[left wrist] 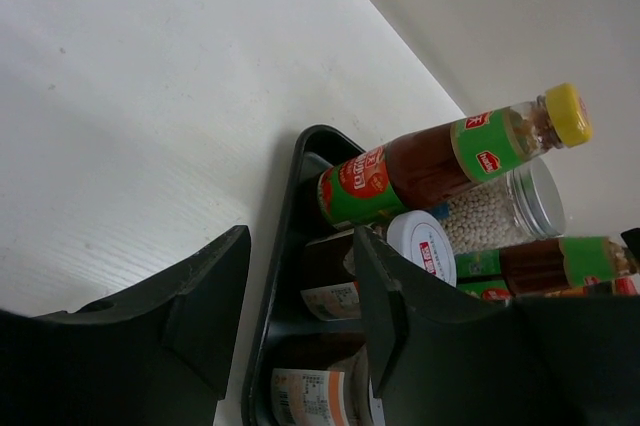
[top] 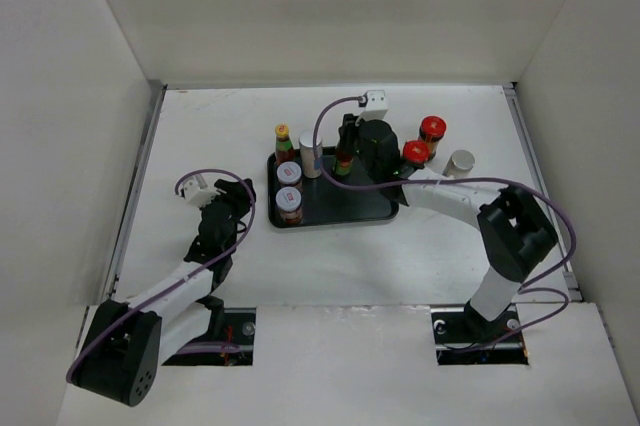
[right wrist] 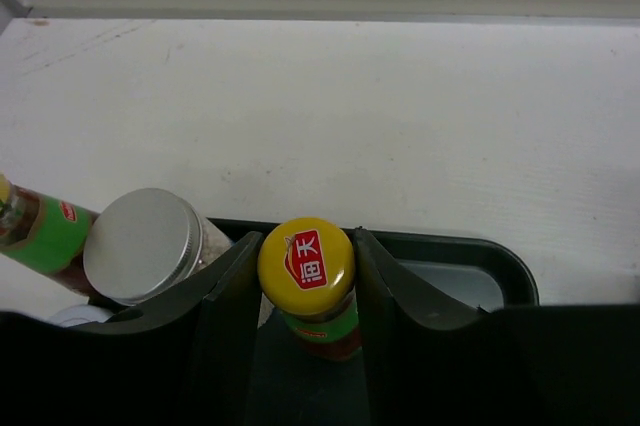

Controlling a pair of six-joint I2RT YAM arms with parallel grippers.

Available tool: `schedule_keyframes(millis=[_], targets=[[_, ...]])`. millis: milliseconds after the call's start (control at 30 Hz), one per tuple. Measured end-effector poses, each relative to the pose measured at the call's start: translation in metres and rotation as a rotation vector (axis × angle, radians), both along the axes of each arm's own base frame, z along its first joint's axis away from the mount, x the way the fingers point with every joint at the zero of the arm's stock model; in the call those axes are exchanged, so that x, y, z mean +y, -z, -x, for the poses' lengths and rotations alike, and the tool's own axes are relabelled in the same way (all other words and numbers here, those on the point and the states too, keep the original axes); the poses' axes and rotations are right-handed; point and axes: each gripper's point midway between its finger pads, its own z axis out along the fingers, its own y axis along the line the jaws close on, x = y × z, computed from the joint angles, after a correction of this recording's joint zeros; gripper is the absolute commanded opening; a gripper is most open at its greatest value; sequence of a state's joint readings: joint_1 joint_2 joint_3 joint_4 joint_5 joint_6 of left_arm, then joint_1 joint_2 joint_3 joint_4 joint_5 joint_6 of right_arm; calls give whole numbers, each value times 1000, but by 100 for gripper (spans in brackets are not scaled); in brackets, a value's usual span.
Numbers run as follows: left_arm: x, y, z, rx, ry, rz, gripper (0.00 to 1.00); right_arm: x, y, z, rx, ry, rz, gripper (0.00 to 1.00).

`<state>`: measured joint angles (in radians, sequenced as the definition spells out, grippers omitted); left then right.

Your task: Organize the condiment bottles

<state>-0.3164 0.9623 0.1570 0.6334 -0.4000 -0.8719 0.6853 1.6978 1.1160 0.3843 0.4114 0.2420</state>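
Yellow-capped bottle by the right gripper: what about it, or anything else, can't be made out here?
1. Right wrist view: the yellow-capped bottle shows mostly its cap; the right gripper hides its body, and whether it presses the bottle is unclear.
2. Top view: the right arm covers most of that bottle.
3. Left wrist view: the left gripper hides part of the white-lidded jar; a lower jar is cut off by the bottom edge.
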Motion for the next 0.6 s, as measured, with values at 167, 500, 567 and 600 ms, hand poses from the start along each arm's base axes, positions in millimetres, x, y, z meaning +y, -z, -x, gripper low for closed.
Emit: schedule_keyframes(millis=[167,500,567,600], targets=[[0,4,0,11,1,-4,44,14,-1,-5,-29,-10,27,47],[-1,3,-1,8,2,-3,44,42,-19,1,-126,-26,40,92],[-2,3,0,8,4,-3,44,38,-26,5,-136,-24,34,92],[-2,3,0,8,5,-3,44,33,-31,9,-143,-21,27,86]])
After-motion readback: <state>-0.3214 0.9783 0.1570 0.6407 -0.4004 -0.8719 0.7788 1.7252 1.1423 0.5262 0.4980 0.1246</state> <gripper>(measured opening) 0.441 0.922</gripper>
